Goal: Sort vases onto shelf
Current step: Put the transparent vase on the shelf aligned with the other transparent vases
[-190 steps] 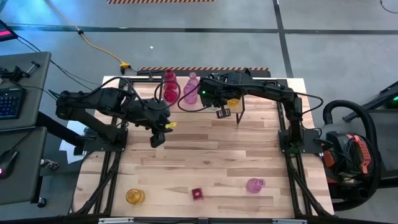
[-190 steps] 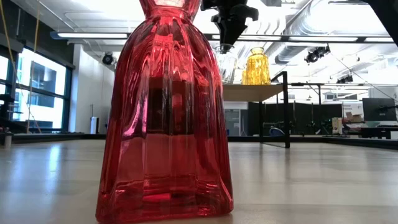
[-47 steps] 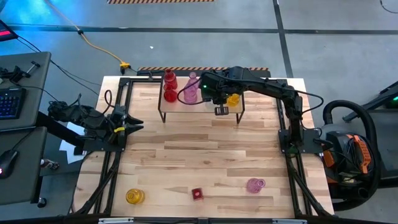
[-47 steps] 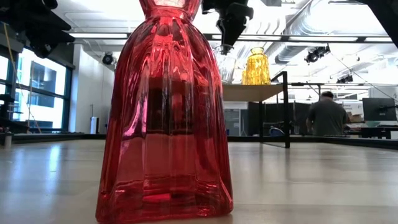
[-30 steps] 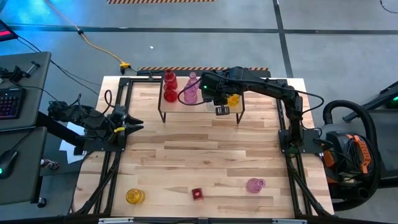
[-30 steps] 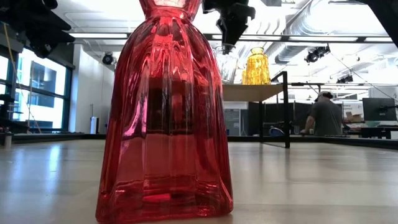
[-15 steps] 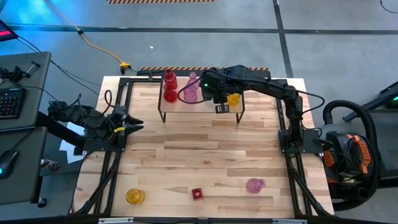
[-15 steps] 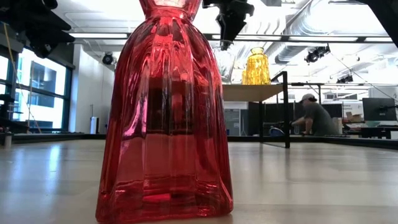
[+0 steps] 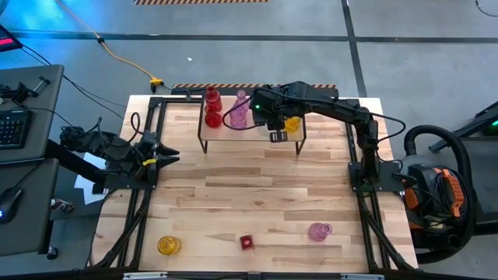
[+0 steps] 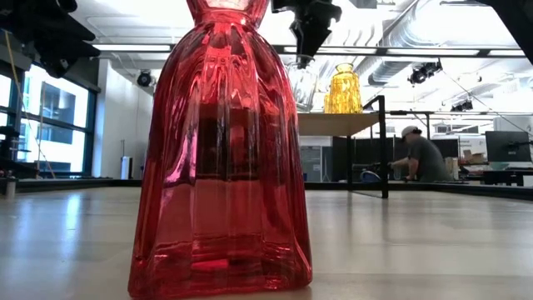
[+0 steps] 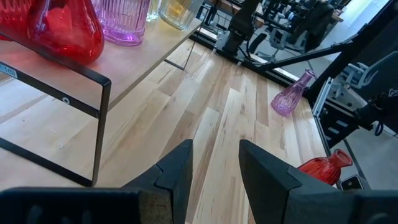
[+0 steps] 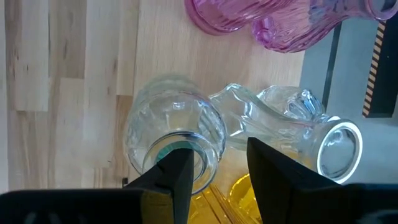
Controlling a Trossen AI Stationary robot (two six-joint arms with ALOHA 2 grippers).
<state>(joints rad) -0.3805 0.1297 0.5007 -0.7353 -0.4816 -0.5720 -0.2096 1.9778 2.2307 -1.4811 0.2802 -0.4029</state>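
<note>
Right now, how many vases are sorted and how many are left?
Red, pink, clear and yellow vases already stand on the shelf. The right tool hangs open over a clear vase there. Still on the table: yellow vase, red vase, pink vase.

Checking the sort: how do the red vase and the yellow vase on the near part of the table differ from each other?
The red vase looks smaller and darker from above; the yellow vase looks wider and rounder. Red sits mid-table, yellow nearer the left edge. Both are off the shelf.

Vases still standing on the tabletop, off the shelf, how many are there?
3, along the near edge: a yellow vase, a small red vase, and a pink vase. None seem hidden.
</note>
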